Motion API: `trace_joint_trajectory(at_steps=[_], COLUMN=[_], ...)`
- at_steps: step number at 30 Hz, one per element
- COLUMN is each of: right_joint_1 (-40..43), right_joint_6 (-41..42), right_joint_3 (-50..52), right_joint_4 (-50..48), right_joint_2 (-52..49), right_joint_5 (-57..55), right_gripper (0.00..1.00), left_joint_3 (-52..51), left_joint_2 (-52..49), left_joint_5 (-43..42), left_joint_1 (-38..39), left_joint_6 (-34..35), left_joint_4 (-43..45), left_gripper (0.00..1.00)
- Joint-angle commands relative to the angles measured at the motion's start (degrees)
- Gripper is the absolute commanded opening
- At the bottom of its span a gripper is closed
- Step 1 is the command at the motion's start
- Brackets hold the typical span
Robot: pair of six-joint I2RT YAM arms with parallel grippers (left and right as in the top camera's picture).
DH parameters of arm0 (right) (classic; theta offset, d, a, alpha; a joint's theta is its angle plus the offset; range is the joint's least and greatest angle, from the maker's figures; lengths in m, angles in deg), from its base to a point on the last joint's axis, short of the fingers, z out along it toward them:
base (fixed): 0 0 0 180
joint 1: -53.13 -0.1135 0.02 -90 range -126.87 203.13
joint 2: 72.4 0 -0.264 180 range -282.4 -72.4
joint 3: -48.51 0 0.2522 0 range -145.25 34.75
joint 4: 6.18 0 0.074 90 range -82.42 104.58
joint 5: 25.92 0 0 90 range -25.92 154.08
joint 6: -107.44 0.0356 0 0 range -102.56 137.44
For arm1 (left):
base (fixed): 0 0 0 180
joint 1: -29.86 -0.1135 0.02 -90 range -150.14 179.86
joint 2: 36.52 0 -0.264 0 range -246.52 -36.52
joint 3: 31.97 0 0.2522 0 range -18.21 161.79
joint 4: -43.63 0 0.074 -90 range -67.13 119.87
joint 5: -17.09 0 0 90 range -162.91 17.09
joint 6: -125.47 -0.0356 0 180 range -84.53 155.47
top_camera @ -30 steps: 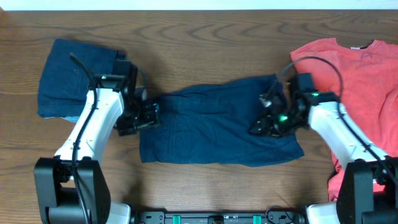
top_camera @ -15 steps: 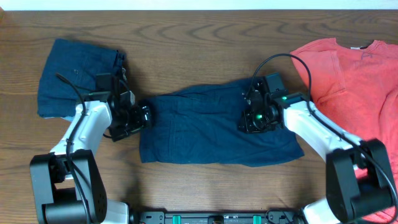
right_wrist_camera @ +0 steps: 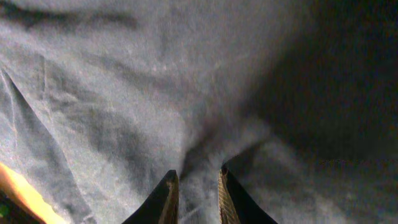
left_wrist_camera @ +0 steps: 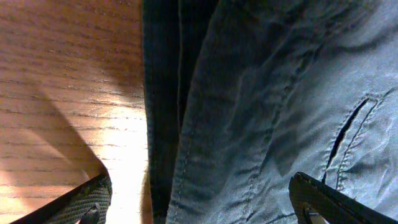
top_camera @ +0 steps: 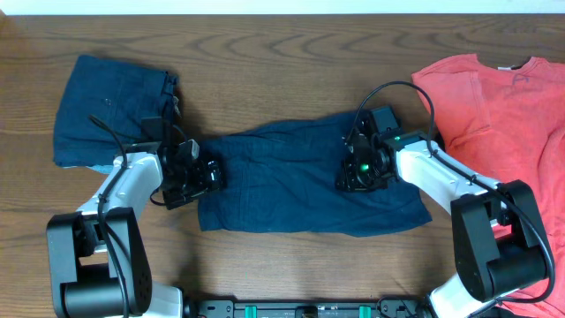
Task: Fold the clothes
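1 pair of dark navy fabric shorts, flat.
Left gripper spread wide; right gripper part open at its fabric.

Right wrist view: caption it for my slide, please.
Right gripper sits part open at the dark navy fabric shorts.

Overhead evenly lit and sharp; left wrist view has glare on the table; right wrist's shorts dim, blurred.

Dark navy fabric shorts, spread flat, lightly rumpled, mid-table. Folded dark navy fabric garment, far left. Coral-red fabric T-shirt, spread open, far right, partly cut off.
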Motion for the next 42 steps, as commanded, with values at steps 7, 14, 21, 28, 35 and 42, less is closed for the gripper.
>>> trace_joint_trajectory(at_steps=[7,14,21,28,35,42], right_joint_1=[-0.50,-0.50,-0.50,-0.50,-0.50,-0.50], right_joint_6=[0.28,0.28,0.28,0.33,0.96,0.94], right_joint_3=[0.31,0.31,0.31,0.31,0.33,0.33], right_joint_4=[0.20,0.20,0.22,0.17,0.15,1.05], right_joint_2=[-0.33,-0.33,-0.33,-0.33,-0.37,-0.37], right_joint_5=[0.87,0.90,0.92,0.74,-0.85,-0.87], right_gripper=[0.20,0.19,0.19,0.20,0.19,0.19], left_joint_3=[-2.45,-2.45,-2.45,-2.45,-2.29,-1.33], left_joint_2=[-9.94,-12.70,-12.70,-12.70,-11.89,-0.26], left_joint_5=[-11.74,-16.04,-19.06,-17.92,-18.75,-12.55], left_joint_1=[0.15,1.07,1.07,1.16,2.69,2.91], left_joint_6=[-4.57,-5.27,-5.57,-5.18,-5.46,-6.01], left_joint_4=[6.32,7.21,7.85,7.37,5.97,1.49], left_gripper=[0.79,0.60,0.32,0.64,0.63,0.63])
